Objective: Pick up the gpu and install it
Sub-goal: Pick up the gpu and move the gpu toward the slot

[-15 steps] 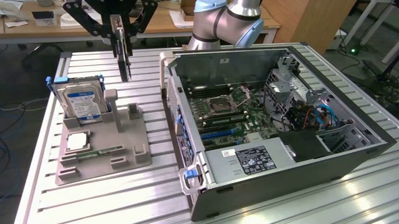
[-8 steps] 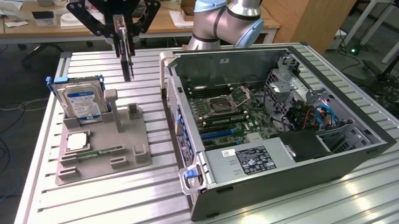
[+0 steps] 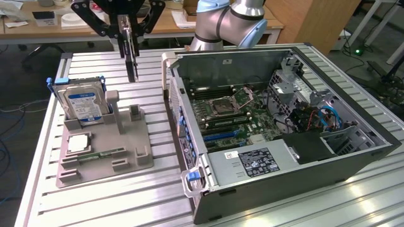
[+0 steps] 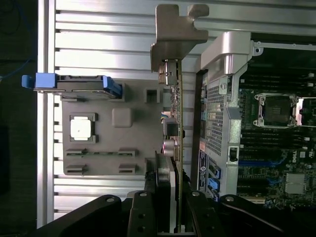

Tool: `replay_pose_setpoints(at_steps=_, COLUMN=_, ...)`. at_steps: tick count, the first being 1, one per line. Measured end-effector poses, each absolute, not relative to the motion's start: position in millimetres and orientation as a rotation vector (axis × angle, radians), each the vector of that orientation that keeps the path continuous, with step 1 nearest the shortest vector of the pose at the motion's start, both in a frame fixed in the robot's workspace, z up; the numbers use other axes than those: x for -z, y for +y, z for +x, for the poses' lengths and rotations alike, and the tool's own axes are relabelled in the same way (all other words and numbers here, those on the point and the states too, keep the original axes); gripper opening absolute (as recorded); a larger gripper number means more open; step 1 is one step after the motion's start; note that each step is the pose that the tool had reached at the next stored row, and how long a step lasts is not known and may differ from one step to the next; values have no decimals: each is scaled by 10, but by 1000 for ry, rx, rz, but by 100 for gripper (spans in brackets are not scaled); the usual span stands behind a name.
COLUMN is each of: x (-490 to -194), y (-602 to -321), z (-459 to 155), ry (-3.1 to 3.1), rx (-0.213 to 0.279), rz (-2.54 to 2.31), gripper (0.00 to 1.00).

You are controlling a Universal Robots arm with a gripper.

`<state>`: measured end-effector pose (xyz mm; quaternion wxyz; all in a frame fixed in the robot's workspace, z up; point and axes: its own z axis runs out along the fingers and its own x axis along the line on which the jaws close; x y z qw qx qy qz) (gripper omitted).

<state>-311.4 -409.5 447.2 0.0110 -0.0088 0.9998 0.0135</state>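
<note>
My gripper [image 3: 128, 32] is shut on the gpu [image 3: 131, 54], a thin dark card that hangs edge-down in the air. It is above the back of the grey parts holder [image 3: 107, 151], on the exterior view's left of the open computer case [image 3: 277, 109]. In the wrist view the gpu [image 4: 176, 113] appears edge-on with its silvery metal bracket [image 4: 177, 34] at the far end, and my gripper [image 4: 173, 197] clamps its near end. The card is beside the case wall [image 4: 217, 108], outside the case. The motherboard [image 3: 230, 118] lies exposed inside.
In the holder, a silver hard drive [image 3: 82, 101] with a blue-white label stands upright, beside a square processor chip [image 3: 79, 143] and a narrow green memory stick [image 3: 101, 154]. The power supply [image 3: 252, 163] fills the case's front corner. Everything rests on a slatted aluminium table [image 3: 126, 198].
</note>
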Motion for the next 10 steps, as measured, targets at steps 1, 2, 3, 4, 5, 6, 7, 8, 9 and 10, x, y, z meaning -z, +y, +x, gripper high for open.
replay_pose_setpoints(at_steps=1, x=-4471, y=-4095, z=-3110, ry=3119, rx=-42, rz=-27, gripper=28)
replay_pose_setpoints(at_steps=2, x=-4471, y=-4095, z=-3105, ry=3119, rx=-42, rz=-27, gripper=28)
replay_pose_setpoints(at_steps=3, x=-4471, y=-4095, z=-3100, ry=3119, rx=-42, rz=-27, gripper=28)
replay_pose_setpoints(at_steps=4, x=-4471, y=-4095, z=-3094, ry=3119, rx=-42, rz=-27, gripper=28)
replay_pose_setpoints(at_steps=5, x=-4471, y=-4095, z=-3089, ry=3119, rx=-42, rz=-27, gripper=28)
replay_pose_setpoints(at_steps=6, x=-4471, y=-4095, z=-3084, ry=3119, rx=-42, rz=-27, gripper=28)
replay_pose_setpoints(at_steps=7, x=-4471, y=-4095, z=-3079, ry=3119, rx=-42, rz=-27, gripper=28)
replay_pose_setpoints(at_steps=8, x=-4472, y=-4095, z=-3074, ry=3119, rx=-42, rz=-27, gripper=28)
replay_pose_setpoints(at_steps=9, x=-4471, y=-4095, z=-3070, ry=3119, rx=-42, rz=-27, gripper=28)
replay_pose_setpoints(at_steps=10, x=-4471, y=-4095, z=-3066, ry=3119, rx=-42, rz=-27, gripper=28)
